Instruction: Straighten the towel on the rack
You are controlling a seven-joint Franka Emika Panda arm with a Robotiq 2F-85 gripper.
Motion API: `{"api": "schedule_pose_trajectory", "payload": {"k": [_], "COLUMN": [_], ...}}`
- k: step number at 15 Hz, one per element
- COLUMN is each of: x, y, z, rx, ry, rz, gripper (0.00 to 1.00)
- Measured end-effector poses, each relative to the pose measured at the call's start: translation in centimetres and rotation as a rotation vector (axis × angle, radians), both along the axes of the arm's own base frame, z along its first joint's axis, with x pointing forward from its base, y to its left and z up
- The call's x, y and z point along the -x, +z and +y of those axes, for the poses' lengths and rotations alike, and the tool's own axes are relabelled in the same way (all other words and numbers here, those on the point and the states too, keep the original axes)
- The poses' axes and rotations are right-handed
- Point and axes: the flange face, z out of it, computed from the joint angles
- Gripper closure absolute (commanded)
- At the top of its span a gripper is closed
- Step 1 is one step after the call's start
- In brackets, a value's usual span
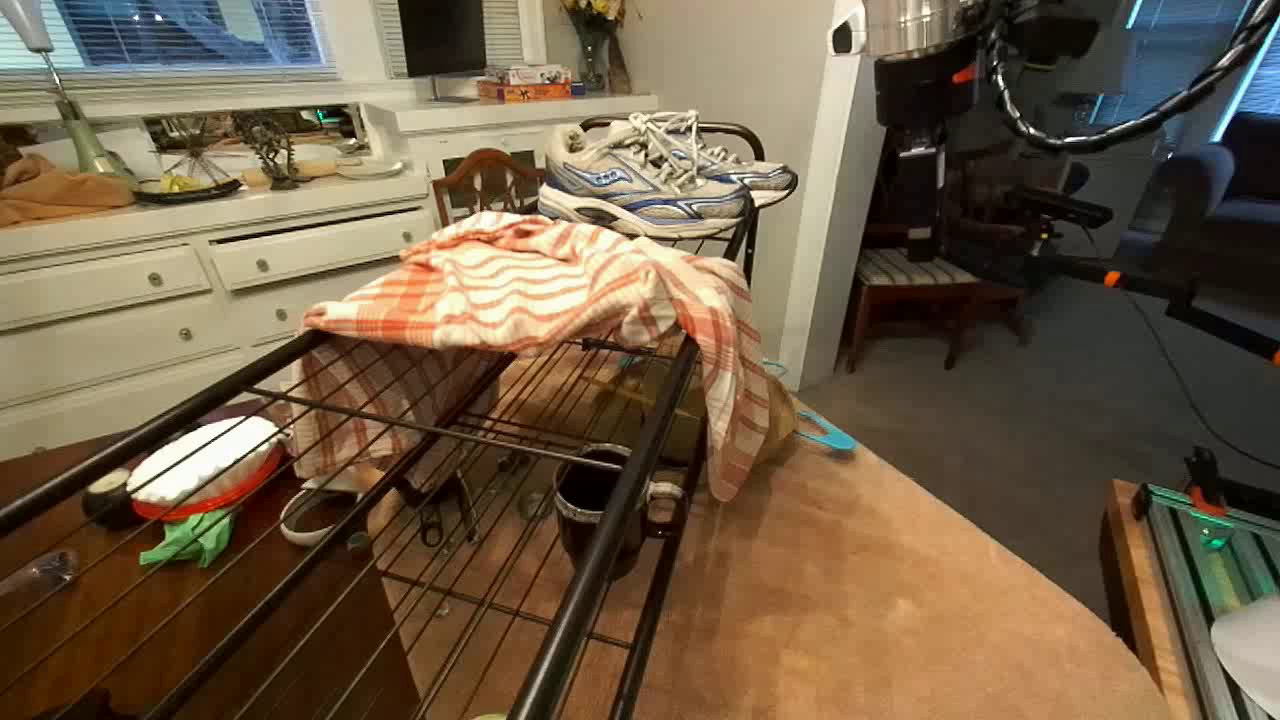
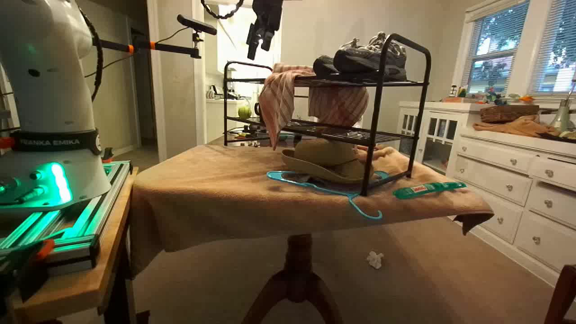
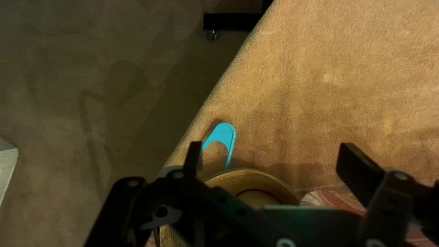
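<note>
Your gripper (image 2: 259, 49) hangs clear of the towel (image 1: 530, 280), at its 11 o'clock in an exterior view. Fingers (image 3: 358, 166) wide apart. Towel's rumpled across the rack (image 2: 373, 126) top, drooping over both sides; shoes (image 1: 650, 190) near it at 2 o'clock in an exterior view. Your wrist view, from the fingertip gap: towel edge at 4, hat (image 3: 252, 183) at 7, blue hanger (image 3: 224, 132) at 10.
</note>
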Motion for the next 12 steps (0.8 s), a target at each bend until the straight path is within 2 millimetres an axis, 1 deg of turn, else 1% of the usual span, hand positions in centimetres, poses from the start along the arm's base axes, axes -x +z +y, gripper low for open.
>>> {"api": "schedule_pose_trajectory", "payload": {"k": [9, 10, 12], "x": [-0.1, -0.2, -1.2], "y": [0.1, 0.3, 1.3], "z": [0.1, 0.6, 2.3], "rx": [-0.004, -0.02, -0.058], "ry": [0.0, -0.002, -0.015], "rz": [-0.003, -0.009, -0.034], "gripper": [0.0, 0.0, 0.0]}}
